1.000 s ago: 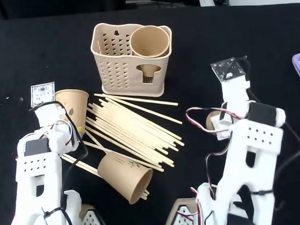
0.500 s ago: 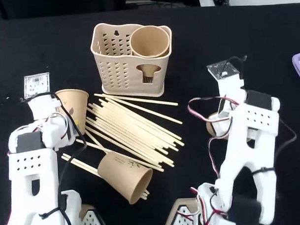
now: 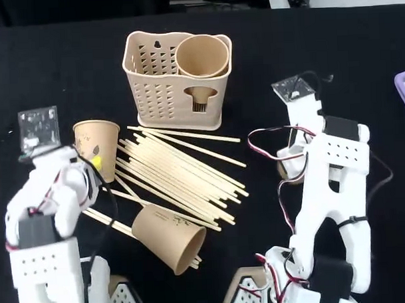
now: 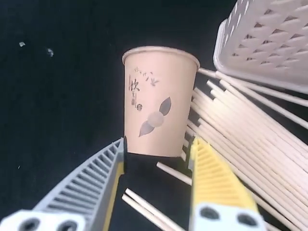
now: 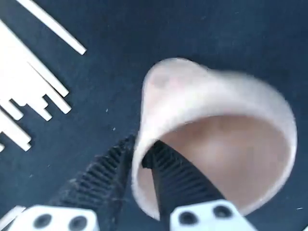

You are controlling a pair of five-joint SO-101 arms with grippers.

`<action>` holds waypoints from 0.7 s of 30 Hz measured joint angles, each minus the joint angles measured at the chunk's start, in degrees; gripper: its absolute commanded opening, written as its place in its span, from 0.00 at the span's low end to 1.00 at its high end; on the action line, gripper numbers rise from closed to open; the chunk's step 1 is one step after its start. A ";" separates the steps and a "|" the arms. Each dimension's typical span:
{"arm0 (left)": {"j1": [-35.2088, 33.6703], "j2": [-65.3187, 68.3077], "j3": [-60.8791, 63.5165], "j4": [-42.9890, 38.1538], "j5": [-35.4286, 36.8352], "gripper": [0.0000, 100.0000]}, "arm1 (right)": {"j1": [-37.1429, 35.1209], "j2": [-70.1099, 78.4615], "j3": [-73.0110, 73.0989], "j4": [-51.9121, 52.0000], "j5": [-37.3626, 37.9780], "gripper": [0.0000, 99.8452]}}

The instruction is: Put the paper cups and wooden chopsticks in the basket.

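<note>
Chopsticks beside tipped cup, near basket.

basket holding a paper cup, chopsticks spread beside it, tipped cup in front

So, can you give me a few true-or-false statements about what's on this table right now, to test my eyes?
1. One paper cup already sits in the basket. True.
2. The chopsticks are in the basket too. False: they lie piled on the table.
3. The right gripper pinches a second cup by its rim. True.
4. The printed cup in front of the left gripper lies on its side. True.
</note>
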 measured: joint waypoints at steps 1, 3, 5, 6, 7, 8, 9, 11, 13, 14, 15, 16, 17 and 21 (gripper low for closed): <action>0.00 -2.37 1.58 -0.53 0.00 0.22 | 0.09 0.00 0.00 -0.35 0.00 0.01; -0.09 -6.33 4.48 -1.41 -0.09 0.22 | 0.09 0.00 -1.23 -0.53 0.00 0.01; -0.09 -9.58 6.24 -1.49 -0.09 0.22 | 0.18 -0.18 -4.48 0.70 0.00 0.01; -0.09 -10.20 6.42 -1.49 -0.09 0.22 | 0.53 -0.88 -6.68 2.20 0.09 0.01; -0.09 -10.73 6.59 -1.49 -0.09 0.22 | 0.70 -1.85 -9.49 4.22 0.00 0.01; -0.09 -11.08 6.68 -1.49 -0.09 0.22 | 0.70 -3.16 -12.40 6.68 0.00 0.01; -0.09 -11.25 6.68 -1.67 -0.09 0.22 | 0.62 -4.57 -16.09 9.14 0.09 0.01; 0.00 -11.43 6.68 -1.93 -0.09 0.22 | -0.35 -7.03 -24.09 13.89 0.09 0.01; 0.00 -11.43 6.68 -2.02 -0.09 0.22 | -3.34 -8.18 -32.62 17.76 0.09 0.01; 0.00 -11.43 6.68 -2.02 -0.09 0.22 | -5.71 -8.35 -36.92 19.08 0.09 0.01; 0.00 -11.43 6.68 -2.02 -0.09 0.22 | -7.91 -8.35 -41.05 19.87 -0.53 0.01; 0.00 -11.43 6.68 -2.02 -0.09 0.22 | -10.55 -8.00 -44.84 20.22 -1.41 0.01; 0.00 -11.43 6.68 -2.02 -0.09 0.22 | -13.27 -7.38 -47.91 20.40 -2.20 0.01; 0.00 -11.43 6.68 -2.02 -0.09 0.22 | -23.65 -0.18 -57.58 20.57 -3.69 0.01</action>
